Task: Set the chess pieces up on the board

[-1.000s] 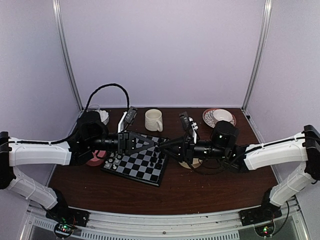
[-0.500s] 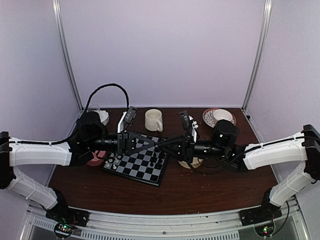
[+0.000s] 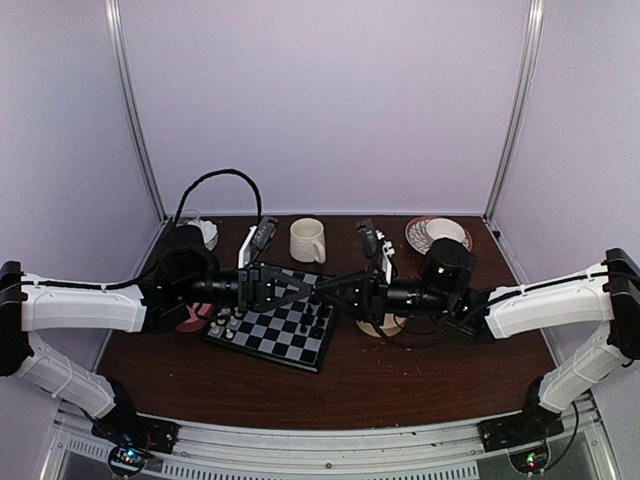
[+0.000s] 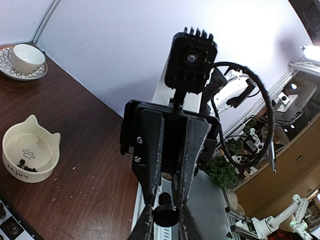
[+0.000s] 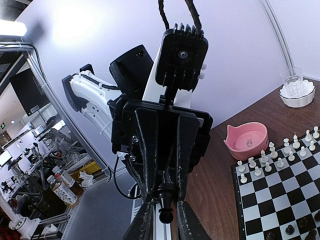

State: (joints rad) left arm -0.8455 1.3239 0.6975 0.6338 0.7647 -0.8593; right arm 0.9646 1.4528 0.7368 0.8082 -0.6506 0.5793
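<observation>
- Currently, the black chess piece [image 5: 164, 206] hangs in the air above the right part of the board [image 3: 288, 338], between the tips of the two tools.
- Handling, as judged: tiny, light, rigid and smooth. It should not crush, but it can pivot or slip under an off-centre pinch. Take hold at the narrow stem under the head, leaving the base free for setting down.
- State of the left tool [image 5: 165, 186]: closed on the wide base end of the piece.
- State of the right tool [image 4: 169, 191]: its fingers flank the head end, but I cannot tell whether they clamp it.
- On the board, white pieces [image 5: 280, 159] stand in two rows along one side, and a few black pieces [image 5: 289, 230] stand on the opposite side.
- On the tabletop [image 3: 400, 385], a cream cat-eared bowl [image 4: 30, 150] with dark pieces inside sits just beside the board. A pink bowl [image 5: 246, 139] sits on the other side.
</observation>
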